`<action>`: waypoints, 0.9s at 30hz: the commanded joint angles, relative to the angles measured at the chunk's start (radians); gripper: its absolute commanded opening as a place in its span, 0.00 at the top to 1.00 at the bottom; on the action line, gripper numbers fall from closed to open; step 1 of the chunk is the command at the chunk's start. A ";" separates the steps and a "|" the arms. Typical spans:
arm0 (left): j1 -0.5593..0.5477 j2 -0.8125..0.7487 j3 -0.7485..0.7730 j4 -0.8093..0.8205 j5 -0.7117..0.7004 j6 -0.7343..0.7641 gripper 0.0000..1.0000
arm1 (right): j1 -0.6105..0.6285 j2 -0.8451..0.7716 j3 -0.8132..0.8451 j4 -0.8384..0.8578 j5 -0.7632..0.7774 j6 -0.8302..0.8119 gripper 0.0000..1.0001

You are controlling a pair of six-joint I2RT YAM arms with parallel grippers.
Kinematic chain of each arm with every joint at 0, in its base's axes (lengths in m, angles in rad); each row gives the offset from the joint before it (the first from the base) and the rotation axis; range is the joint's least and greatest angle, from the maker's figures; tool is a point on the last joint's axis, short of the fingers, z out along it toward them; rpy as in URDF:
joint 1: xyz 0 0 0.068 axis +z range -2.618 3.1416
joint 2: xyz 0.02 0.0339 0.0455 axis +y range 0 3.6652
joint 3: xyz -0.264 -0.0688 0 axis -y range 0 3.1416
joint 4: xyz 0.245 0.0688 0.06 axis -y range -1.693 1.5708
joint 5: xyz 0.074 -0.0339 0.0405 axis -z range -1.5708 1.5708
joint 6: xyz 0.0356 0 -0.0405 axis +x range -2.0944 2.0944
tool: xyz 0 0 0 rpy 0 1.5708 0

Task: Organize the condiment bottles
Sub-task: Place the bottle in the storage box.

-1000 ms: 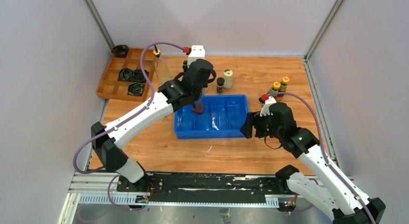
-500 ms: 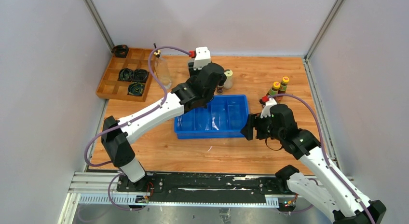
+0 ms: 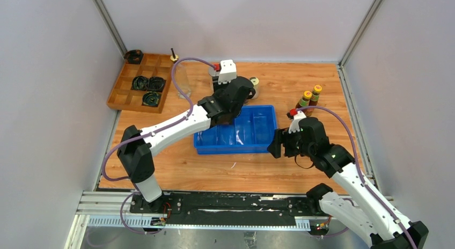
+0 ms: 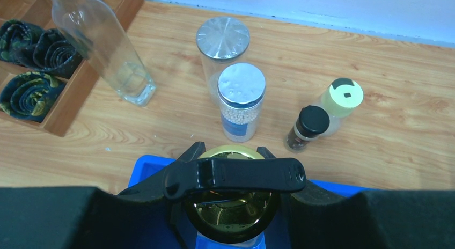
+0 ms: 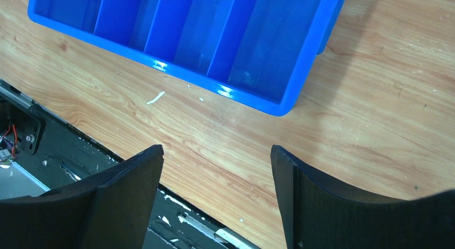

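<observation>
While left fingers (image 4: 161,200) clamp its sides, gold-lidded jar (image 4: 230,209), over blue bin (image 3: 257,128)

The wooden tabletop (image 3: 300,80) carried a blue divided bin (image 3: 235,149) right in the middle and a compartmented wooden tray (image 3: 134,108) off at its far-left corner. Behind the bin stood a tall clear bottle (image 4: 107,50) just beside the tray, then two silver-lidded jars (image 4: 241,93) close together, then a cream-lidded jar (image 4: 343,96) with a small black-capped bottle (image 4: 308,128) tight against it. Over on the right two yellow-capped sauce bottles (image 3: 307,97) stood side by side, and a white scrap (image 5: 156,97) lay on bare wood near the bin's front wall.
</observation>
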 commanded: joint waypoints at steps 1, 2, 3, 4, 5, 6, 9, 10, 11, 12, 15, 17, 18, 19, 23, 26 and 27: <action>-0.009 -0.004 -0.027 0.122 -0.066 -0.039 0.73 | 0.014 -0.008 -0.012 -0.009 -0.019 -0.011 0.21; -0.010 -0.001 -0.037 0.138 -0.060 -0.034 0.73 | 0.015 -0.007 -0.013 -0.009 -0.019 -0.011 0.21; -0.010 0.002 -0.042 0.143 -0.061 -0.034 0.73 | 0.015 -0.006 -0.015 -0.007 -0.020 -0.011 0.21; -0.010 0.005 -0.047 0.146 -0.062 -0.035 0.73 | 0.015 -0.004 -0.015 -0.006 -0.018 -0.011 0.21; -0.010 0.007 -0.055 0.152 -0.063 -0.037 0.73 | 0.015 -0.002 -0.015 -0.006 -0.019 -0.011 0.21; -0.010 0.007 -0.067 0.173 -0.064 -0.034 0.73 | 0.014 -0.002 -0.017 -0.006 -0.021 -0.010 0.21; -0.010 0.001 -0.106 0.218 -0.062 -0.025 0.72 | 0.015 -0.004 -0.022 -0.005 -0.020 -0.009 0.21; -0.010 0.003 -0.110 0.221 -0.061 -0.025 0.72 | 0.015 -0.006 -0.026 -0.001 -0.021 -0.006 0.21; -0.010 0.006 -0.111 0.220 -0.060 -0.027 0.71 | 0.014 -0.004 -0.028 0.001 -0.022 -0.005 0.21; -0.010 0.010 -0.111 0.218 -0.058 -0.031 0.71 | 0.015 -0.003 -0.029 0.002 -0.021 -0.005 0.21; -0.008 0.025 -0.113 0.223 -0.058 -0.031 0.70 | 0.014 0.000 -0.029 0.002 -0.022 -0.005 0.21; -0.008 0.034 -0.110 0.226 -0.055 -0.027 0.69 | 0.015 -0.004 -0.029 0.002 -0.021 -0.005 0.21; -0.008 0.038 -0.107 0.223 -0.052 -0.027 0.68 | 0.014 -0.005 -0.030 0.002 -0.020 -0.005 0.21; -0.008 0.040 -0.104 0.219 -0.048 -0.029 0.66 | 0.014 -0.006 -0.030 0.002 -0.020 -0.005 0.21; -0.008 0.034 -0.104 0.200 -0.044 -0.039 0.50 | 0.015 -0.003 -0.029 0.002 -0.022 -0.005 0.21; -0.009 0.032 -0.094 0.173 -0.049 -0.041 0.38 | 0.015 -0.004 -0.029 0.003 -0.023 -0.005 0.21; -0.008 0.031 -0.091 0.166 -0.049 -0.042 0.37 | 0.014 -0.004 -0.030 0.003 -0.025 -0.004 0.21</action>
